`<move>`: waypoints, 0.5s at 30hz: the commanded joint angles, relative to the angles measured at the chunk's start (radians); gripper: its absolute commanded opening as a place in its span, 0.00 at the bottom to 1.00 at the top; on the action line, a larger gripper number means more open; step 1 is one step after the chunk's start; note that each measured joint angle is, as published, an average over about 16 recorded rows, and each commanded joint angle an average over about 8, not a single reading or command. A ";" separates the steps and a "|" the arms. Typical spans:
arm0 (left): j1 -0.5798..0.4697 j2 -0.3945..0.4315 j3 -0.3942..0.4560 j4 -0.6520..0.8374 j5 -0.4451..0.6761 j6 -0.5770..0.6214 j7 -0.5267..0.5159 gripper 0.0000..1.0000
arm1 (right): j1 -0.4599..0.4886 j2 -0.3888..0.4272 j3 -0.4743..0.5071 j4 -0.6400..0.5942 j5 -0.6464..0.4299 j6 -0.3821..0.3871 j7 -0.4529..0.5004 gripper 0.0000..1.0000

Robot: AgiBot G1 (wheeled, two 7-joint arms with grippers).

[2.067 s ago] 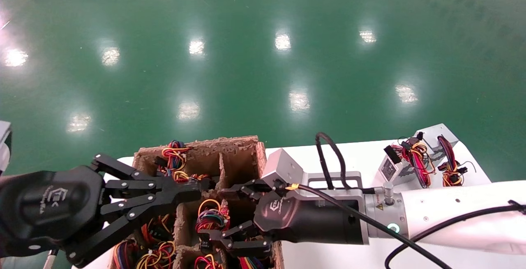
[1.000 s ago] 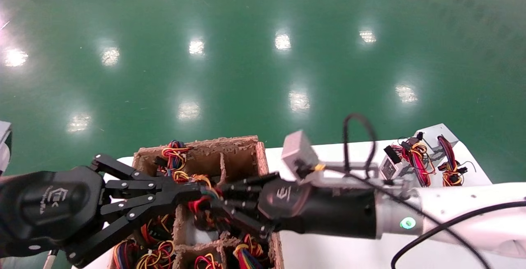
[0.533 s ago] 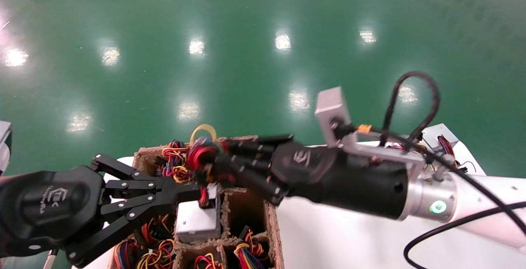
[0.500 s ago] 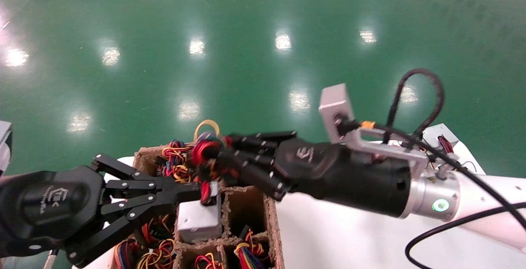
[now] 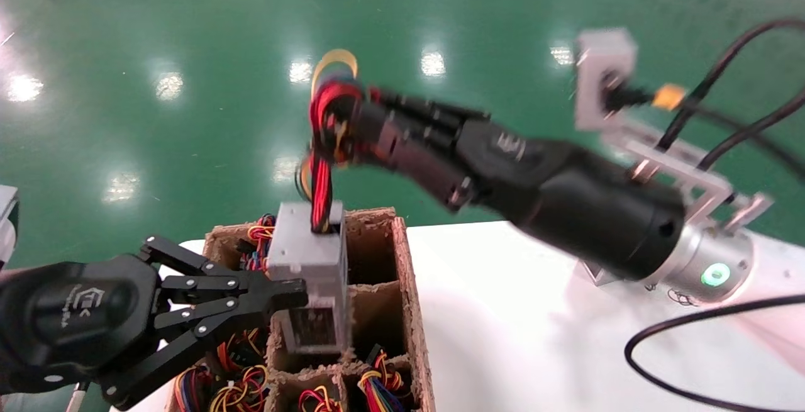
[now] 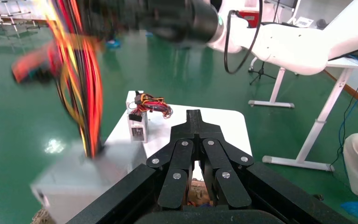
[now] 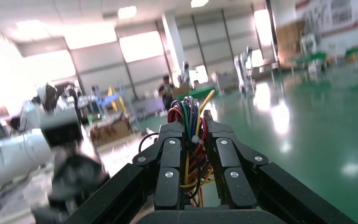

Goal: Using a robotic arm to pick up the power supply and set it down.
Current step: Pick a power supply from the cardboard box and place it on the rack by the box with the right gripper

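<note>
The right arm's black multi-link claw gripper (image 5: 352, 126) is reaching in from the right side of the head view, raised above a brown moulded-pulp tray with square compartments (image 5: 412, 311). Its fingers are clenching a bundle of red, yellow and orange wires (image 5: 322, 167); in the right wrist view the same wires (image 7: 192, 154) are pinched between the two closed finger stacks. Behind the claw sits the black cylindrical wrist with a green light (image 5: 714, 273), and a silver box camera with a black cable (image 5: 600, 78) is riding above it on a bracket.

The small silver-grey metal box of the power supply (image 5: 308, 245) is hanging from those wires, upright, with its lower part still inside one of the tray's middle compartments and its upper part standing above the tray rim. The wires are running straight down into its top face. The left wrist view shows this box (image 6: 81, 179) only as a blurred grey shape under blurred wires.

The left arm's black claw gripper (image 5: 286, 292) is waiting low at the near left, over the tray's left compartments, its fingers closed together and holding nothing (the tips are just beside the hanging box). Neighbouring compartments are holding coils of coloured wires (image 5: 239, 390). The tray is resting on a white table (image 5: 516, 336), and a glossy green floor (image 5: 188, 34) is spreading out beyond it.
</note>
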 commanded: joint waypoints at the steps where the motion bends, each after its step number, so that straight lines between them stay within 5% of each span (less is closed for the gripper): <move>1: 0.000 0.000 0.000 0.000 0.000 0.000 0.000 0.00 | 0.005 -0.006 0.016 -0.004 0.022 -0.004 -0.010 0.00; 15: 0.000 0.000 0.000 0.000 0.000 0.000 0.000 0.00 | 0.054 0.101 0.174 -0.028 0.054 0.142 -0.097 0.00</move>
